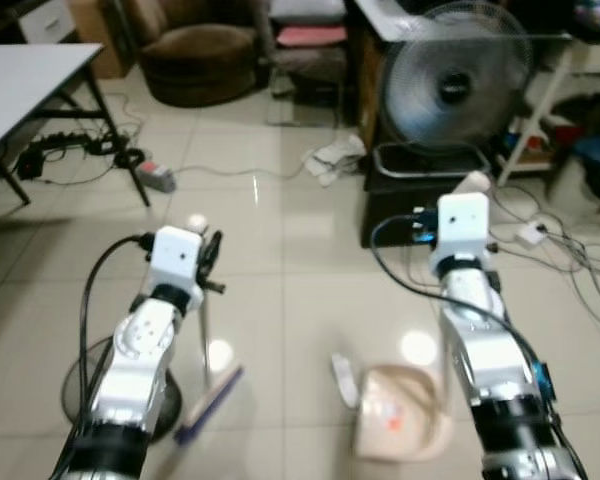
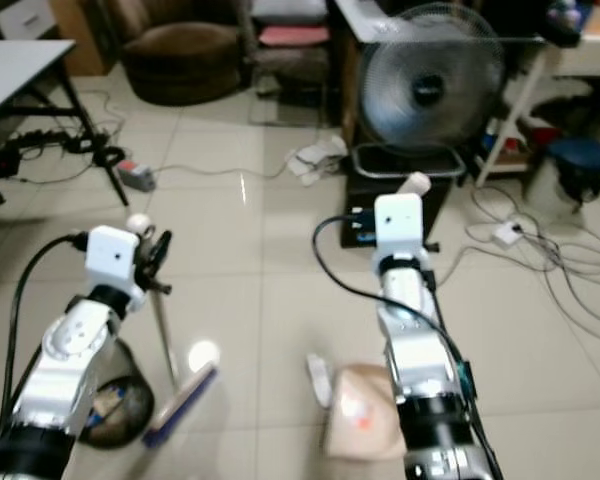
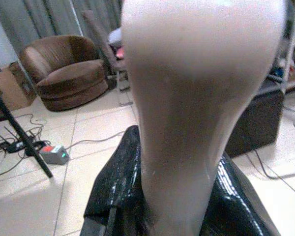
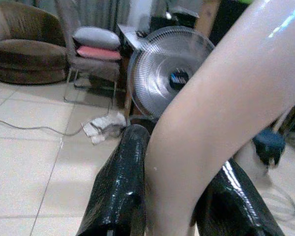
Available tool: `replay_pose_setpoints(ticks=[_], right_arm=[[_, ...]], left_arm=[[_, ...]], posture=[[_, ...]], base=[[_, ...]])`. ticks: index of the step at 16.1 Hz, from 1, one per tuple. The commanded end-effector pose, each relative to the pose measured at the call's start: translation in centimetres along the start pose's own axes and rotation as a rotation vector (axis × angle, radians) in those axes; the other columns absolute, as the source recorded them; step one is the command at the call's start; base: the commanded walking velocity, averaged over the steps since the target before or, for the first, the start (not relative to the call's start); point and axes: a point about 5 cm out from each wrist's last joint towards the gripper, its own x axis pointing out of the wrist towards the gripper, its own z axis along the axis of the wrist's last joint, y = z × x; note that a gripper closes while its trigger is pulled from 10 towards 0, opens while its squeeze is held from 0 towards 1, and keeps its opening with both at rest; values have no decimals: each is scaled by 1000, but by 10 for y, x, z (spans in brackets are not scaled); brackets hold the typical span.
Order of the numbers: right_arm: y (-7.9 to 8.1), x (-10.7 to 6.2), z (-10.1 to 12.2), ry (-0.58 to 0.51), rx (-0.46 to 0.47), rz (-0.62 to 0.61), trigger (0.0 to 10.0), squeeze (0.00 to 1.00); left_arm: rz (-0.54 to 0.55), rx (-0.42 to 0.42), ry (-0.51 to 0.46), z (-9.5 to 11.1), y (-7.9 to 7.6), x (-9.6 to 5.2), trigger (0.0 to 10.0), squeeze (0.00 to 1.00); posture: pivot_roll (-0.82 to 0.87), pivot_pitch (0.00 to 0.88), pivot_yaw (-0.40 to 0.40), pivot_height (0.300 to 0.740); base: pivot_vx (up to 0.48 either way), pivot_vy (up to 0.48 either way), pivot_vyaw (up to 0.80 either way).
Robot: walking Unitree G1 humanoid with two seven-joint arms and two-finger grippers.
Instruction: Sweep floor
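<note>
Down by my left side, the left gripper (image 1: 212, 262) is clamped on the broom (image 1: 206, 400) near its handle top, bristles on the tile. My right gripper (image 4: 169, 206) is closed around the dustpan (image 1: 400, 412) handle. Both look light, stiff and smooth, so I'd hold firmly and high.

Head stereo pair: both eyes look forward and down over the two arms at a tiled floor (image 1: 280, 290), sharing fan (image 1: 455, 85) and armchair (image 1: 195, 55). Each wrist camera looks along its fingers, close behind a pale handle (image 3: 196, 98), toward that same background.
</note>
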Motion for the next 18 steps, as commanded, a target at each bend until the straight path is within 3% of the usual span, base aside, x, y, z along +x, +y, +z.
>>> replay_pose_setpoints(ticks=[1, 4, 6, 8, 11, 14, 18], right_arm=[[-5, 3, 8, -25, -9, -7, 10000, 0], [-4, 3, 8, -20, -4, -1, 10000, 0], [-3, 3, 8, -16, 1, 2, 10000, 0], [-3, 3, 8, -14, 5, 2, 10000, 0], [-5, 4, 8, -16, 19, -10, 10000, 0], [-9, 5, 10, -28, 88, -32, 10000, 0], [-13, 6, 10, -28, 100, -47, 10000, 0]], left_arm=[[-7, 12, -24, 6, -2, 4, 10000, 0], [-2, -9, -15, 5, -2, 5, 10000, 0], [22, -30, 16, 3, 1, 7, 10000, 0], [47, 0, 0, 5, 3, 8, 10000, 0], [66, -23, -56, 14, 5, 11, 10000, 0], [57, 7, -113, 21, 3, 14, 10000, 0], [54, -1, -144, 26, 1, 17, 10000, 0]], posture=[[-31, 0, 49, 740], [-31, 0, 47, 740], [-31, 0, 47, 740], [-32, 0, 48, 740], [-31, 6, 48, 740], [-31, 10, 46, 740], [-30, 14, 46, 740]], base=[[0, -454, 0], [0, -303, 0], [0, 480, 0], [0, 240, 0], [0, 0, 0], [0, 0, 0], [338, 0, -645]])
